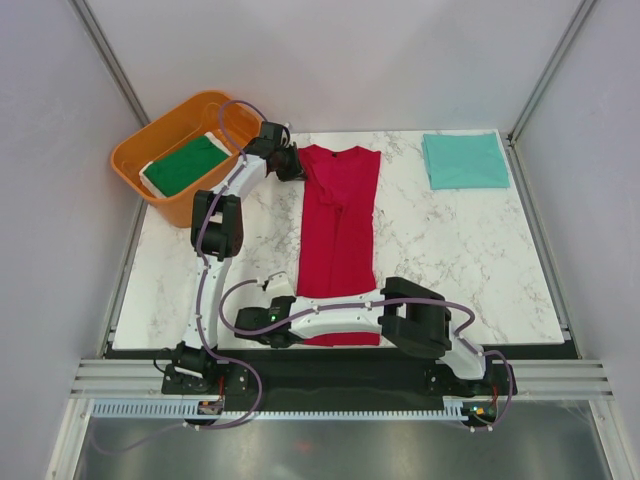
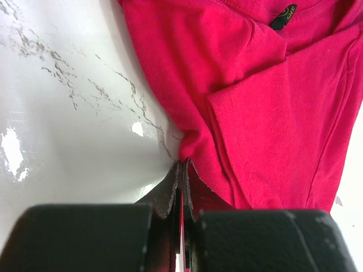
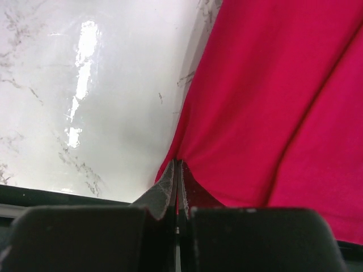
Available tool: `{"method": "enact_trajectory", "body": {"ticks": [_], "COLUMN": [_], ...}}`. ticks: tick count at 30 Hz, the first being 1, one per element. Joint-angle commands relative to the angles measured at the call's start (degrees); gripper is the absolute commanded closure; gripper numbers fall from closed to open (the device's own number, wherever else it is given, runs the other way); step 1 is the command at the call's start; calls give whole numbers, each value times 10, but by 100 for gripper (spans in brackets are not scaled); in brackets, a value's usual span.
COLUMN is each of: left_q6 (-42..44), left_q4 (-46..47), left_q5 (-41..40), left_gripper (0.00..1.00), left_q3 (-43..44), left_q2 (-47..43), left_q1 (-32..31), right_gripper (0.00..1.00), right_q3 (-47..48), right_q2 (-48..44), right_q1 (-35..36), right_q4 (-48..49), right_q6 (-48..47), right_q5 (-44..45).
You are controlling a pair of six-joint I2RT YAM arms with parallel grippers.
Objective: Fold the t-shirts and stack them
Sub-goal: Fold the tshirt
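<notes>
bench [image 1: 450, 260]: glossy white marble-look slab with grey veins, between pale grey walls
red t-shirt [image 1: 338, 220]: soft matte knit, lying flat mid-bench as a long narrow strip with the sleeves folded inward; stitched seams and a small black neck label [image 2: 282, 17] show in the left wrist view
red t-shirt axis: near to far across the bench, collar at the far end, hem toward the arm bases
left hand [image 2: 181, 164]: closed tight, pinching the shirt's left edge at the far end
right hand [image 3: 180, 164]: closed tight, pinching the same left edge at the near end
teal t-shirt [image 1: 465, 160]: flat folded rectangle, far right corner, well apart
dark green t-shirt [image 1: 185, 165]: folded, white edge, inside the orange plastic tub [image 1: 135, 160] at the far left
</notes>
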Motion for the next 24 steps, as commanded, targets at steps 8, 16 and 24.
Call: {"method": "enact_trajectory", "body": {"ticks": [8, 16, 24], "left_q6": [-1, -3, 5], "left_q4": [5, 4, 3], "left_q5": [-19, -20, -9], "left_gripper": [98, 98, 88], "left_q3": [16, 18, 3], "left_q2": [21, 21, 15], "left_q1": [10, 10, 10], "right_gripper": [100, 100, 82], "right_q3": [18, 68, 62], "right_q2": [9, 27, 30], "right_q1": [4, 7, 7], "right_q4": [30, 3, -13], "right_q6": [-27, -24, -20], "right_q5": [8, 7, 2]}}
